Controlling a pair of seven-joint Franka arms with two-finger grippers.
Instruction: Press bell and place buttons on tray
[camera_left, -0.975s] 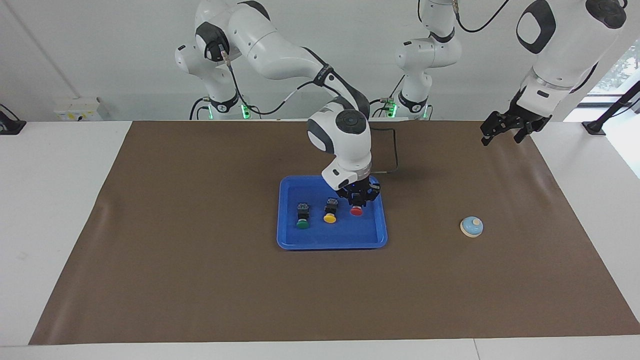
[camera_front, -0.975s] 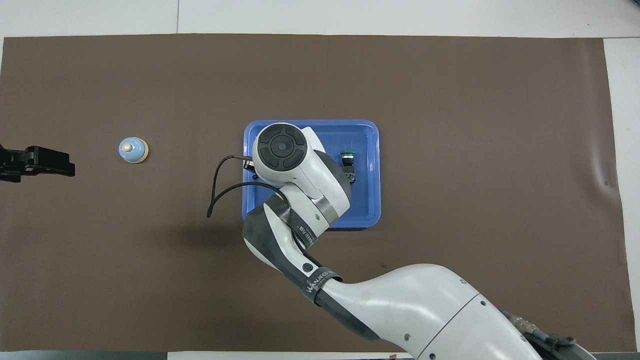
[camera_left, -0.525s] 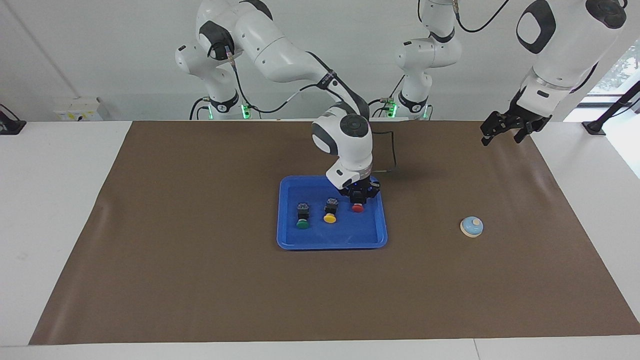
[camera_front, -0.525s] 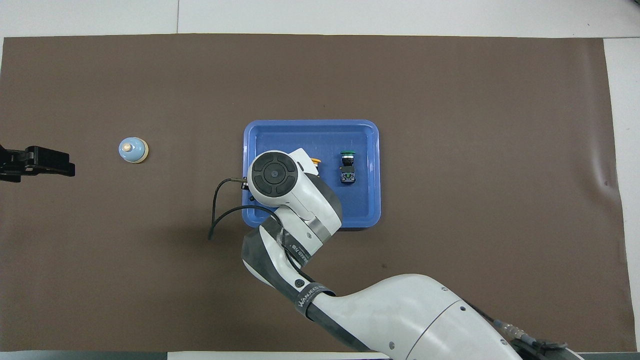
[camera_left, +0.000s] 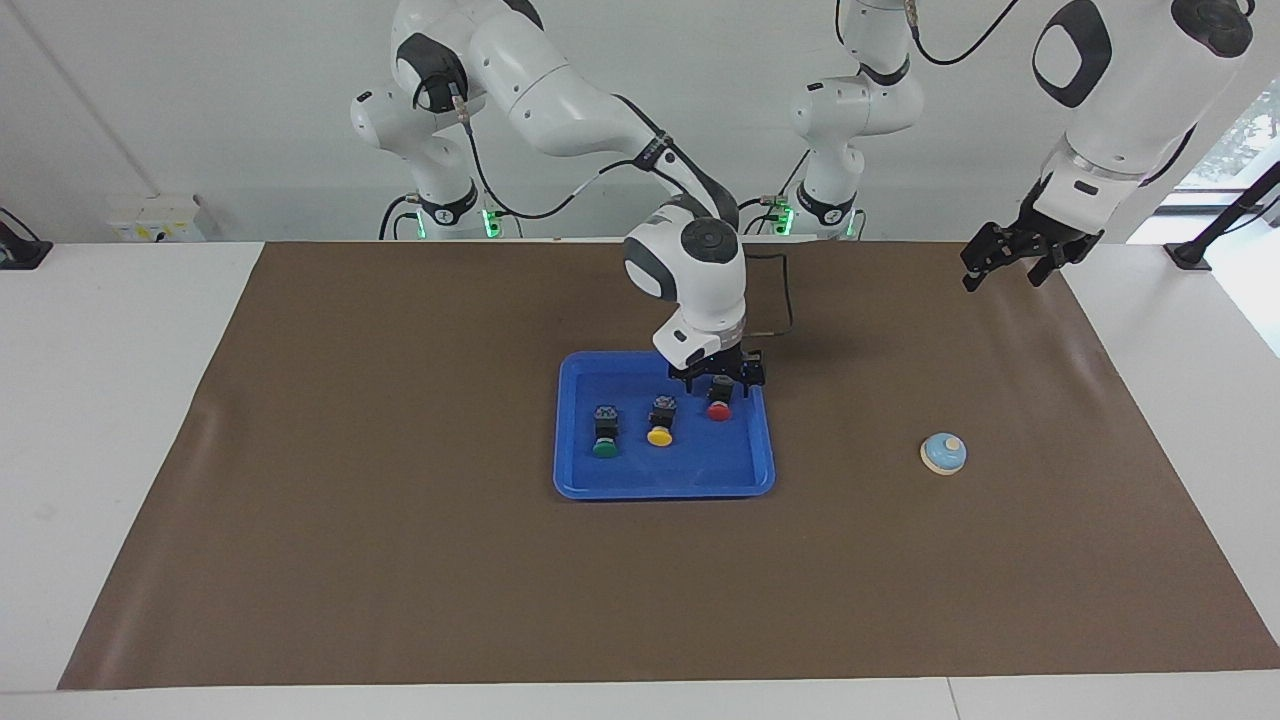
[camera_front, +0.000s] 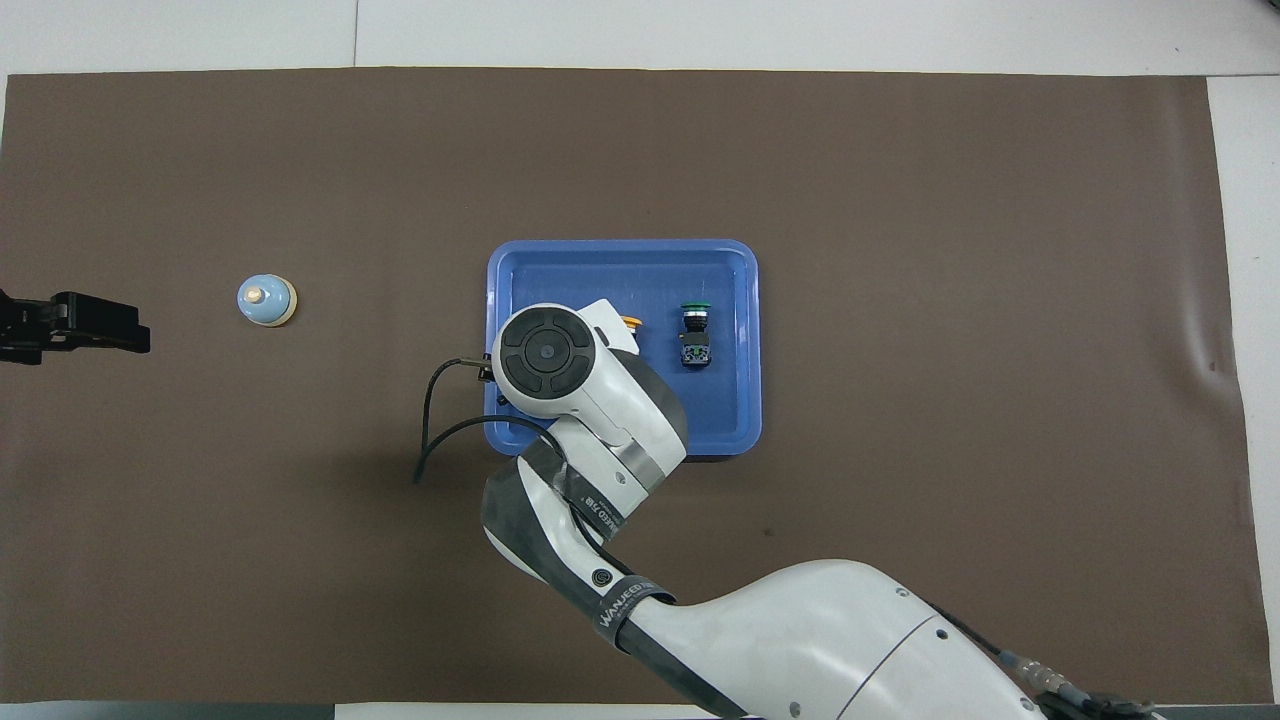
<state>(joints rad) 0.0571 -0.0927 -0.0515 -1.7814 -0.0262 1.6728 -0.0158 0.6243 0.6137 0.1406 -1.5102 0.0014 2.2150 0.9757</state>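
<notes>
1. Right gripper (camera_left: 719, 383) released, just above red button (camera_left: 719, 409) in tray (camera_left: 665, 482).
2. Left gripper (camera_left: 1010, 255) open (waiting), well apart from bell (camera_left: 943, 453).
3. Risk: lifting fingers could snag and tip the button.

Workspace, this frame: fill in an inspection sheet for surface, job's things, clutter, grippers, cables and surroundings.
Surface: brown mat on a white table.
Job's things: green button, yellow button and red button lie in a row in the blue tray; bell on the mat toward the left arm's end.
Clutter: nothing seen.
Grippers: right gripper over the red button, jaws open; left gripper waits, raised over the mat's end edge, jaws open.
Cables: black cable loops off the right wrist.
Surroundings: white wall, window at one edge.
</notes>
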